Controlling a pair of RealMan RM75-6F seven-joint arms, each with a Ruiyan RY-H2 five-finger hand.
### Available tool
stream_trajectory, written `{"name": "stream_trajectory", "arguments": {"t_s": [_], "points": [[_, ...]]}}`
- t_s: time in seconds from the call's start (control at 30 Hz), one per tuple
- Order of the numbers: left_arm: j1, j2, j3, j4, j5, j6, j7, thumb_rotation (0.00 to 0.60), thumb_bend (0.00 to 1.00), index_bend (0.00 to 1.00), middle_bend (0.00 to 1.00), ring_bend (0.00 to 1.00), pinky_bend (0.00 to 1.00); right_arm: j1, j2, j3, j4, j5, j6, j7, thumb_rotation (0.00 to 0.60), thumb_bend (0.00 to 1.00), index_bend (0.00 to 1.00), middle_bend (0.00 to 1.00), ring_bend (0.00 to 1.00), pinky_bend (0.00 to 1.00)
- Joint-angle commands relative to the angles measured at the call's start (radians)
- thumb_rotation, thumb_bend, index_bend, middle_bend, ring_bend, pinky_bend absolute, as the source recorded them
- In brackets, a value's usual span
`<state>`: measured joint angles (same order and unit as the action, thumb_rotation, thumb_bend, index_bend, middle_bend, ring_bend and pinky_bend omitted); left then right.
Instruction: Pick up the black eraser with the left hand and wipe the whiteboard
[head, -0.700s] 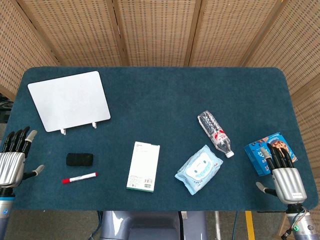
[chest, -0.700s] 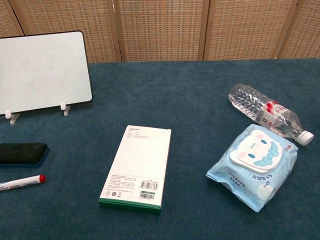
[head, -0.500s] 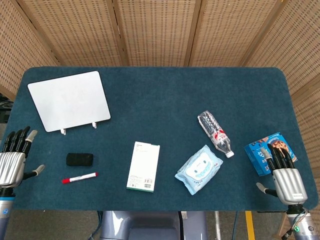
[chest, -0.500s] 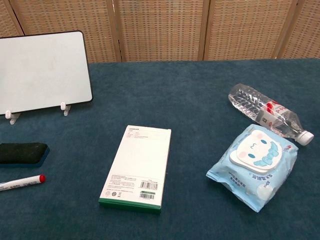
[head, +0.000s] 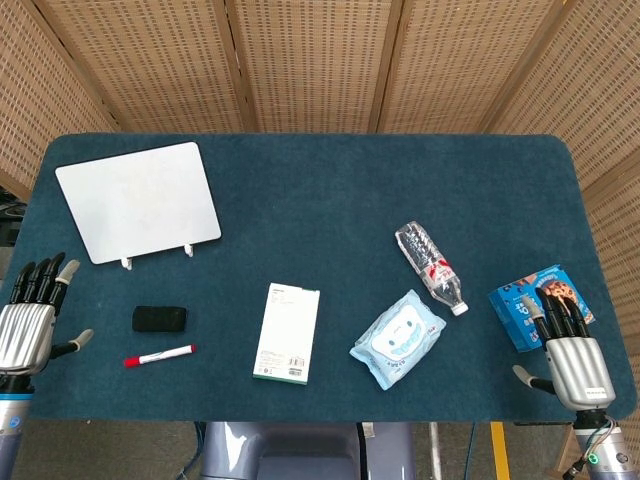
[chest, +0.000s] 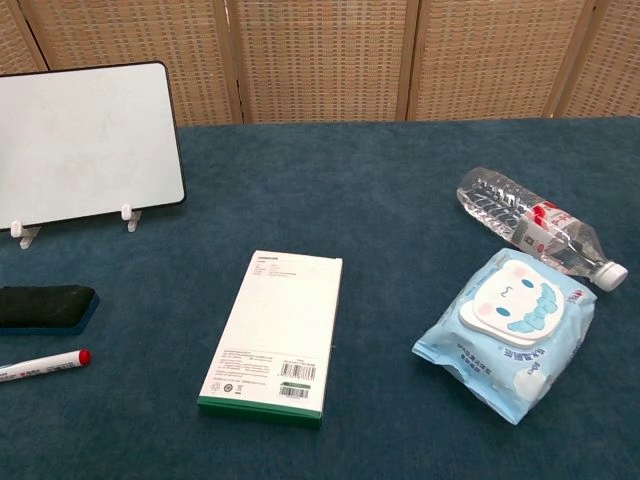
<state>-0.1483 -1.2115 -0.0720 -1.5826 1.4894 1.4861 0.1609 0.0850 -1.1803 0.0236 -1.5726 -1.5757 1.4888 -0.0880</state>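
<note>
The black eraser (head: 159, 319) (chest: 45, 306) lies flat on the blue table near the front left. Behind it the whiteboard (head: 138, 200) (chest: 88, 144) leans on two small white feet. My left hand (head: 28, 325) hovers at the table's left edge, well left of the eraser, fingers spread and holding nothing. At the front right corner my right hand (head: 570, 355) is open too, fingers extended, just beside a blue snack pack (head: 538, 302). Neither hand shows in the chest view.
A red-capped marker (head: 158, 355) (chest: 40, 365) lies just in front of the eraser. A white box (head: 287, 332) (chest: 273, 333) sits mid-table, with a wet-wipes pack (head: 397, 338) (chest: 510, 331) and a lying water bottle (head: 431, 266) (chest: 538, 229) to its right.
My left hand has drifted slightly to the right. Nothing on the table has moved.
</note>
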Motion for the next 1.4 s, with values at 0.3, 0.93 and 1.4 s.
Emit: {"name": "stream_trajectory", "arguments": {"t_s": [0.3, 0.93, 1.4], "points": [[0.0, -0.005, 0.0, -0.004, -0.001, 0.0, 0.003, 0.6, 0.11, 0.02, 0.0, 0.0, 0.0, 0.0, 0.003, 0.001, 0.002, -0.001, 0.002, 0.012, 0.6, 0.05, 0.03, 0.0, 0.0, 0.0], [-0.06, 0.09, -0.011, -0.152, -0.055, -0.131, 0.047, 0.6, 0.11, 0.24, 0.0, 0.0, 0.0, -0.002, 0.007, 0.001, -0.008, -0.003, 0.005, 0.009, 0.6, 0.05, 0.03, 0.0, 0.0, 0.0], [-0.155, 0.06, -0.024, -0.142, -0.309, -0.374, 0.111, 0.6, 0.12, 0.28, 0.0, 0.0, 0.0, -0.004, 0.009, -0.001, -0.01, -0.011, 0.009, 0.016, 0.6, 0.05, 0.03, 0.0, 0.0, 0.0]]}}
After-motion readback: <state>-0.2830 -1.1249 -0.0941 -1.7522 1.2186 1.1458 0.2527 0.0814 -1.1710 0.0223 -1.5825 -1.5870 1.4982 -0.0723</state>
